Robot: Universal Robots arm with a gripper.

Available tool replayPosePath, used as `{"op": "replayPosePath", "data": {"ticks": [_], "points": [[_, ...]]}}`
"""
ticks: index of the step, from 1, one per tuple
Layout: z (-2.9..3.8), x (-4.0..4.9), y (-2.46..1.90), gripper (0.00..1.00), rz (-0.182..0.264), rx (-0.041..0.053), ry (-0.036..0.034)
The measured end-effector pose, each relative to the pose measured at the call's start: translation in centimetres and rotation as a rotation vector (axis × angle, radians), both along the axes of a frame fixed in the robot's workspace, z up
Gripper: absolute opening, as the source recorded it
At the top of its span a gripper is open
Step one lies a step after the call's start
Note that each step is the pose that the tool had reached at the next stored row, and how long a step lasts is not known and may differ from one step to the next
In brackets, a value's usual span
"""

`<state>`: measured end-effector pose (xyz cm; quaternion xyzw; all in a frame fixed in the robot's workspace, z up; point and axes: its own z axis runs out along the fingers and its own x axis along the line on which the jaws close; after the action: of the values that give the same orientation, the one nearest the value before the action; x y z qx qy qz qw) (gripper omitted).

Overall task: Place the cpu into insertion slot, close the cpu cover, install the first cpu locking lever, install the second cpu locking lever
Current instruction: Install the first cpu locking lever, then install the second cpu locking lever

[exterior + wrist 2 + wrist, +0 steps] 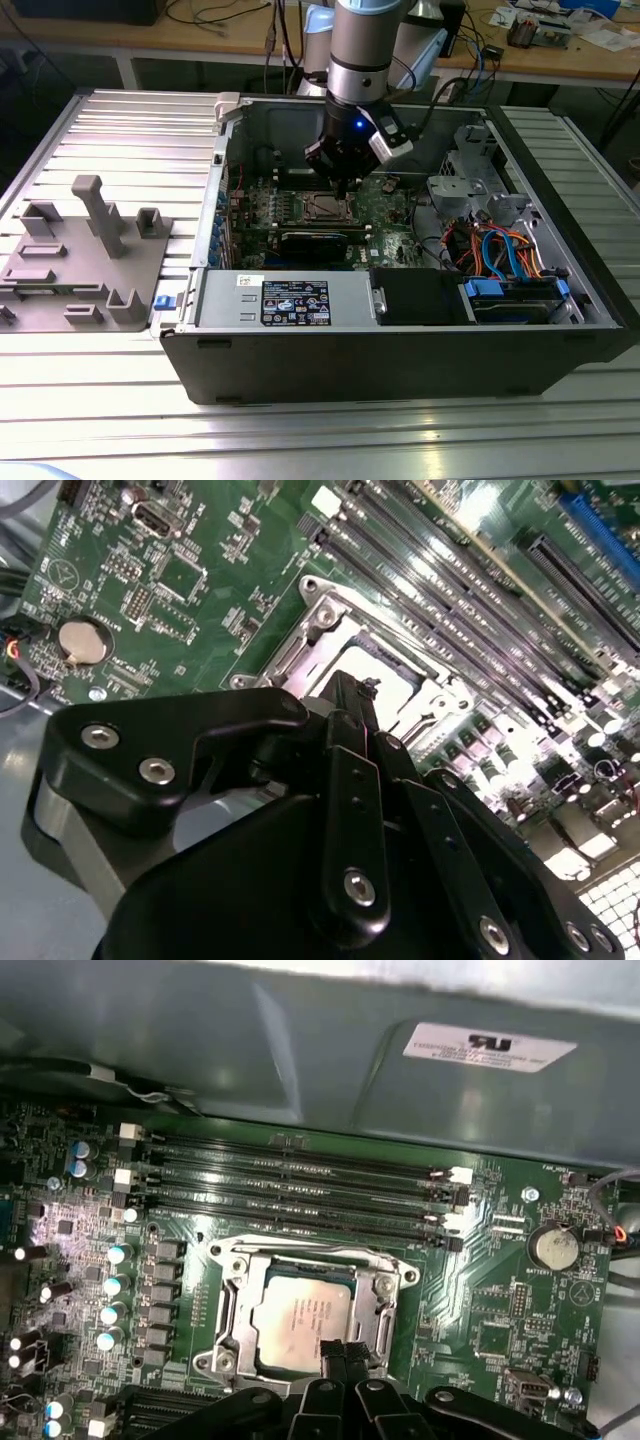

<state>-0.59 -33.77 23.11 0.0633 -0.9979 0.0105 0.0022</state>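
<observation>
The cpu (298,1312), a dull silver square, lies in the insertion slot (328,208) on the green board. The cpu cover (232,1305), a shiny metal frame, lies flat around the chip, which shows through its window. A thin metal lever rod (300,1251) runs along the socket's edge beside the memory slots. My gripper (335,1351) hangs just over the socket's edge with its black fingertips (347,692) pressed together and nothing between them. In the second wrist view the cpu (388,683) shows just past the fingertips. In the exterior view my gripper (342,186) hangs just above the socket inside the open computer case.
Long black memory slots (300,1185) lie beside the socket, and a row of capacitors (112,1285) on another side. The grey case wall (300,1050) rises behind the board. A black graphics card (315,243), drive bay and cables (500,250) fill the case. A grey fixture (90,250) stands outside.
</observation>
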Motion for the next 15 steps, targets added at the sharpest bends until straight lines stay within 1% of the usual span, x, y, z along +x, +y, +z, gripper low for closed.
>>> {"op": "replayPosePath", "data": {"ticks": [2,4,15], "points": [[0.00,-0.27,-0.02,0.11,0.000,-0.0001,-0.0007],[0.00,-0.35,-0.04,0.11,0.000,0.0000,-0.0008],[0.00,-0.37,-0.12,0.11,0.000,0.0000,-0.0008]]}}
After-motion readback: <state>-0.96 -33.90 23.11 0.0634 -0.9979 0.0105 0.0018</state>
